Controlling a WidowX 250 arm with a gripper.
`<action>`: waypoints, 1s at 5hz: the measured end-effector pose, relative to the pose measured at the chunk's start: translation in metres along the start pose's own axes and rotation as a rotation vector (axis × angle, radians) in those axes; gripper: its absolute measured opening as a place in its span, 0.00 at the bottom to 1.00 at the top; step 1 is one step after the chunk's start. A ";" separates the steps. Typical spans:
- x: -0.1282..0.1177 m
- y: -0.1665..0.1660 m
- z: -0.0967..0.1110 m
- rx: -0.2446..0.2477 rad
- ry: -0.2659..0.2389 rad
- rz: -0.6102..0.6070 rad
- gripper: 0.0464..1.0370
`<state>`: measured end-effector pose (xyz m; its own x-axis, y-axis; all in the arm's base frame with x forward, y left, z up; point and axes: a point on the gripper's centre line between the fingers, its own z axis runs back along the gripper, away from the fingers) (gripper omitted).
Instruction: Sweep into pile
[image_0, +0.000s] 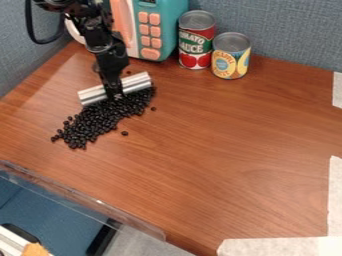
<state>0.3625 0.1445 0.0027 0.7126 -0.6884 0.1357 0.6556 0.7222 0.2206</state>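
- Black beans (90, 123), too many to count exactly, lie heaped in one long patch on the left part of one brown wooden table (220, 150); the patch runs from beside the bar down toward the lower left.
- Two loose beans lie apart from it on its right side, one near the bar's right end, one lower down.
- One silver ridged bar (91, 95) lies slantwise along the upper edge of the beans, touching them.
- One black gripper (115, 95) hangs down at the bar's middle, clenched on it.
- One toy microwave (172, 25), teal with a pink door and seven pink buttons, stands at the back, behind the bar and to its right.
- Two cans stand upright side by side, right of the microwave: one red-labelled can (196, 42) and, slightly nearer the camera, one shorter yellow-labelled can (231, 57).
- Three strips of pale tape show: one upper strip (338, 90) and one lower strip (334, 195) at the right edge, and one bottom strip (274, 247) along the bottom.
- One clear plastic edge (87, 201) runs along the table's lower left side.
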 end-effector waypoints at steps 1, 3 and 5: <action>0.005 -0.008 0.003 -0.007 0.002 0.001 0.34; 0.016 0.005 0.019 0.006 -0.005 0.062 0.34; -0.032 0.051 0.044 0.051 0.048 0.372 0.34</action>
<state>0.3620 0.2010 0.0521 0.9115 -0.3745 0.1703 0.3370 0.9171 0.2130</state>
